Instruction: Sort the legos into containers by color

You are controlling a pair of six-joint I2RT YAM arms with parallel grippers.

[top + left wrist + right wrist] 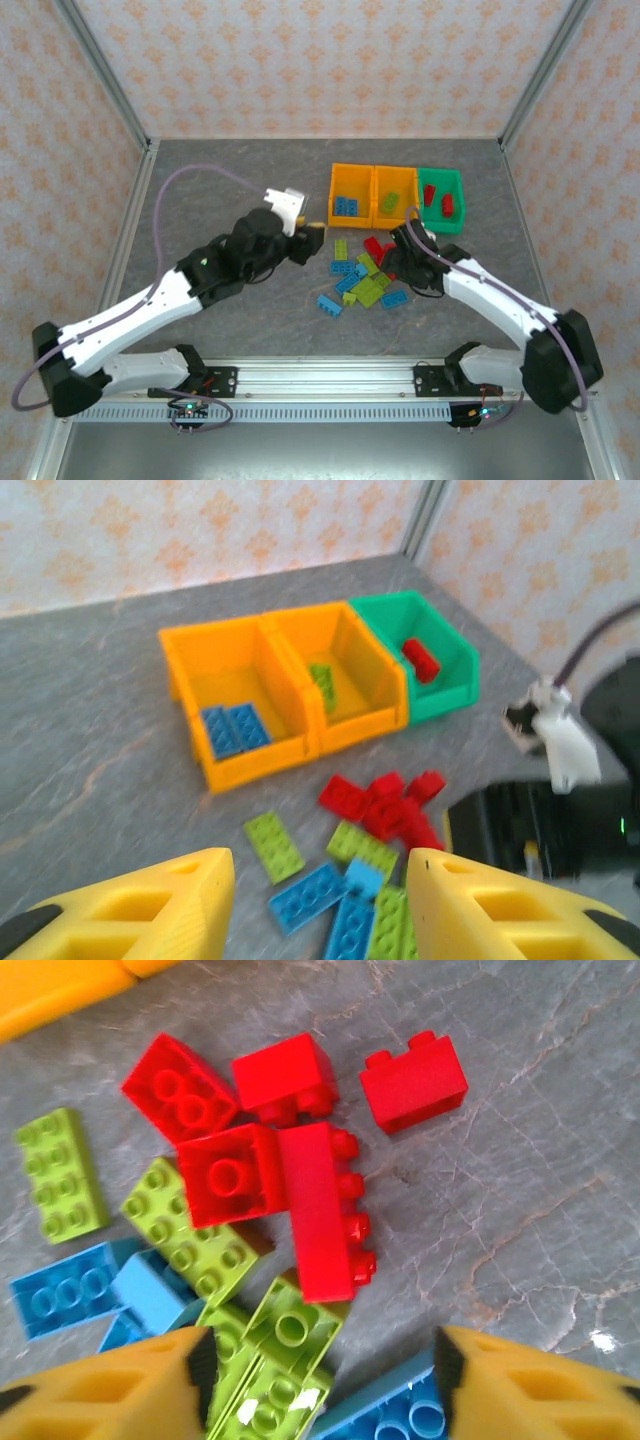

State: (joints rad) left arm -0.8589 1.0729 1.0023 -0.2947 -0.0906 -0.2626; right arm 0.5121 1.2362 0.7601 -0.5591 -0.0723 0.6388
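- My right pincer (320, 1365) hangs low over the loose pile. Its yellow fingers are apart and grip nothing. A lime green studded brick (290, 1335) lies between them at the bottom of the wrist view, and I cannot see either finger pressing on it.
- My left pincer (320, 885) is also open and empty, at the lower edge of its own view, facing the bins.
- The containers stand in a row in the upper middle of the left wrist view.
  - The left orange plastic bin (250, 765) holds two blue bricks (235, 730).
  - The middle orange bin (365, 730) holds one lime brick (322, 685).
  - The green plastic bin (440, 695) holds two red bricks (421, 660).
- The unsorted legos lie bunched on the grey mottled counter (520, 1210), just below the bins, with the reds nearest them.
- I judge a red is my next pick. The long red brick (325, 1210) at centre touches a square red brick (225, 1175) and overlaps a lime one, so it could drag its neighbours.
- The lone red brick (415, 1080) at upper right stands apart and looks the cleaner choice.
- I should centre over it, close on the smooth side walls rather than the studs, and lift straight up before crossing to the green bin.
- My left arm should keep clear, since both pincers are near the pile.
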